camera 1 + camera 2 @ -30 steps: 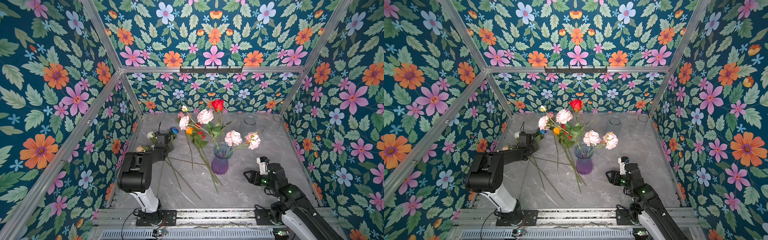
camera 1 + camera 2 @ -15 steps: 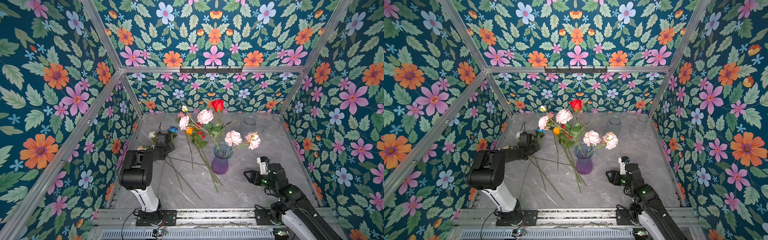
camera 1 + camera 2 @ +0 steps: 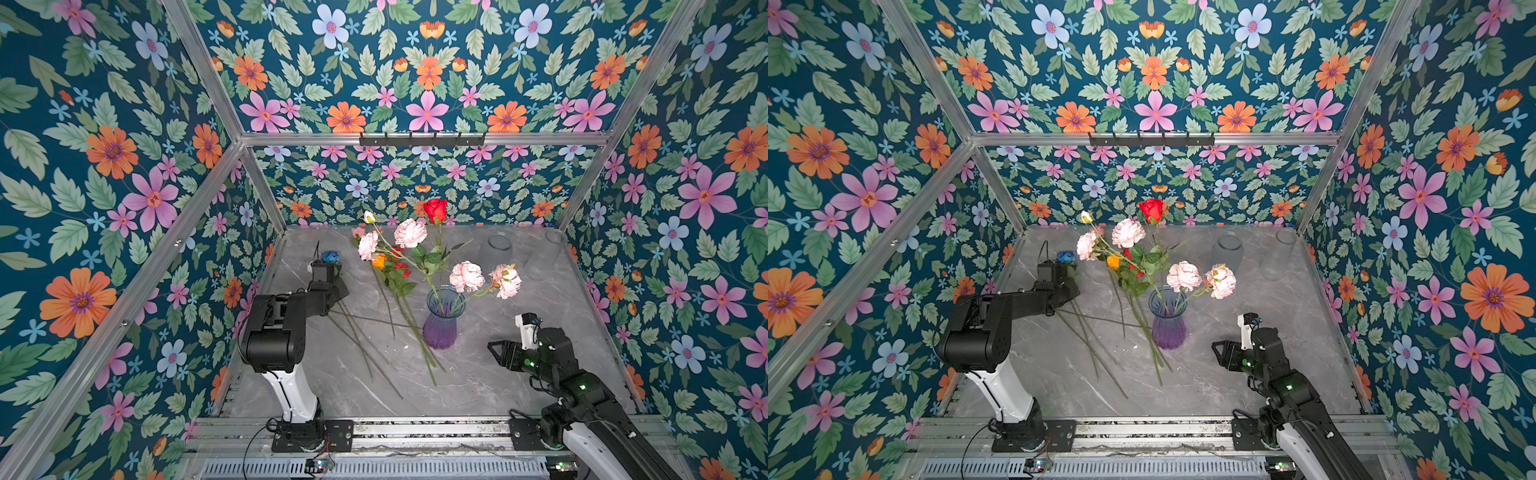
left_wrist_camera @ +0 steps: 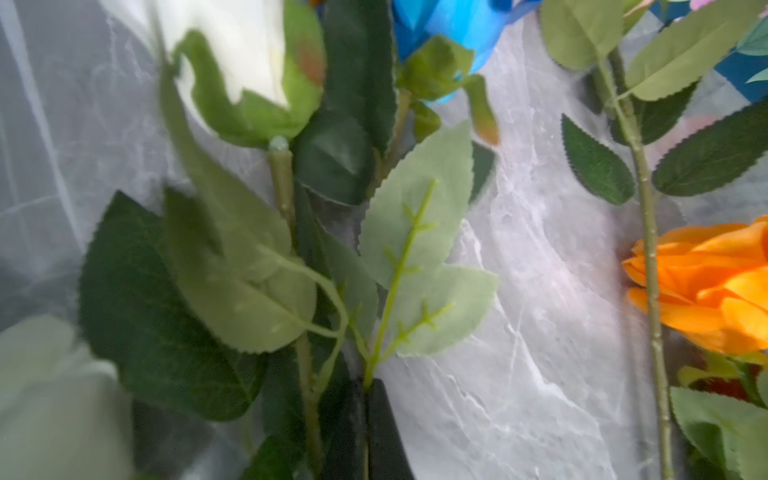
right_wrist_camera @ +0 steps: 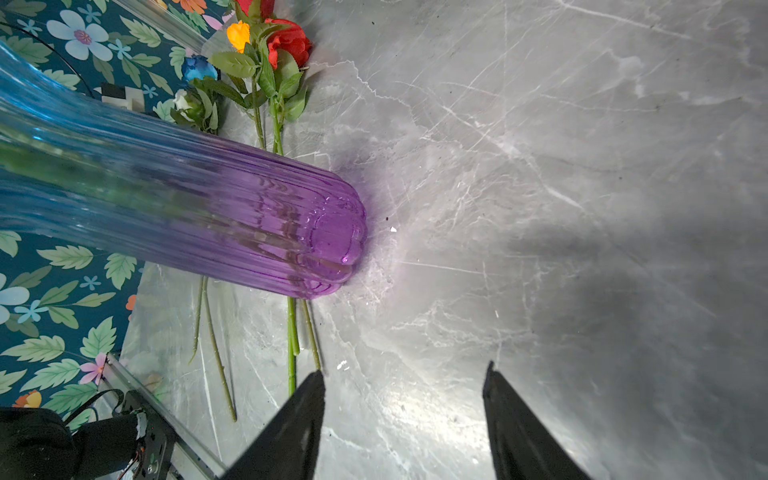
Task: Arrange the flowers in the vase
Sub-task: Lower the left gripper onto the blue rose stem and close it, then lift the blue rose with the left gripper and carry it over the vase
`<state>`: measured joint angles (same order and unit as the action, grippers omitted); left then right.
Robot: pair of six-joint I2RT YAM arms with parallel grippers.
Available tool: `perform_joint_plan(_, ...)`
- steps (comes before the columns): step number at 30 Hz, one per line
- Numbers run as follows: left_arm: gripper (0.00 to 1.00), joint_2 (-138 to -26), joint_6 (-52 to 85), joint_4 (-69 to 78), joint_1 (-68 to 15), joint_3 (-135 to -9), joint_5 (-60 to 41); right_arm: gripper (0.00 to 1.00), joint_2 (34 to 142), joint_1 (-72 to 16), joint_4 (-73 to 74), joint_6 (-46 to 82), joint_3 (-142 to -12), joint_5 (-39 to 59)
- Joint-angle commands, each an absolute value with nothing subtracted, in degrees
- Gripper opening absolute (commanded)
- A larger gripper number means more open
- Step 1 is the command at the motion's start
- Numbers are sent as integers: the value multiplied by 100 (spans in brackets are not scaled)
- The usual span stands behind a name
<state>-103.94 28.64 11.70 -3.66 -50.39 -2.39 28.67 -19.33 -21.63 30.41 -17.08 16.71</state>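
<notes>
**Flowers: some in vase, several loose on table**

Pinching a green stem with left gripper, jaws pressed together, beside white rose and blue rose. Toward right gripper, spread and empty: purple vase holding carnations and red rose. Tight between wall and left gripper; open marble table around right one.

Loose flowers lie left of the vase.
</notes>
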Motion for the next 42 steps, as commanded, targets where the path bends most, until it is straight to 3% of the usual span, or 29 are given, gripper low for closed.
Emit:
perform_joint_plan(1,0,-10238,2958,1167,-339,-4819,-362,62,2869,-1940,-2136,3076,-1713,1630)
perform_joint_plan(8,0,-8969,3397,1982,-334,-4008,-744,62,2909,-1934,-2118,3076,-1721,1610)
perform_joint_plan(17,0,-6397,4184,2555,-365,-3439,-1067,62,2878,-1938,-2122,3075,-1711,1607)
perform_joint_plan(24,0,-4870,4586,4726,-1170,-3309,-1202,62,2872,-1936,-2125,3076,-1713,1610)
perform_joint_plan(28,0,-4838,3492,5937,-2656,-3763,-1218,62,2870,-1934,-2122,3076,-1708,1622)
perform_joint_plan(33,0,-5469,2718,7050,-3901,-4410,-1751,62,2871,-1936,-2117,3074,-1712,1625)
perform_joint_plan(42,0,-6970,1699,7024,-4742,-6056,-2601,62,2847,-1935,-2114,3076,-1698,1642)
